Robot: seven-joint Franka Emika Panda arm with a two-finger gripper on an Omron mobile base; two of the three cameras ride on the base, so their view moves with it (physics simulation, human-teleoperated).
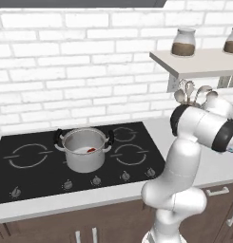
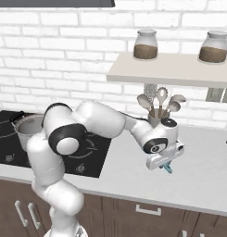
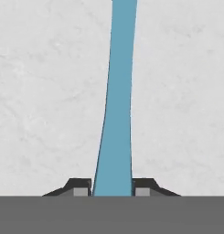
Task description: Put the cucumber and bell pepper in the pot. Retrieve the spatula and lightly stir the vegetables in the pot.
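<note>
In the hand view the light blue spatula (image 3: 118, 91) runs up from between my two finger tips over the pale counter, and my gripper (image 3: 112, 189) is shut on its handle. From the right base view, my gripper (image 2: 163, 162) hangs low over the counter right of the stove, with a bit of the spatula (image 2: 168, 169) showing under it. The steel pot (image 1: 84, 149) stands on the stove, and the red bell pepper (image 1: 91, 150) lies inside it. The cucumber is hidden. My arm covers part of the pot (image 2: 28, 129) in the right base view.
A holder of grey spoons and ladles (image 2: 159, 109) stands against the wall just behind my hand. A shelf (image 2: 170, 71) with two jars hangs above it. The black stove (image 1: 37, 163) lies to the left, and pale counter (image 2: 203, 171) stretches to the right.
</note>
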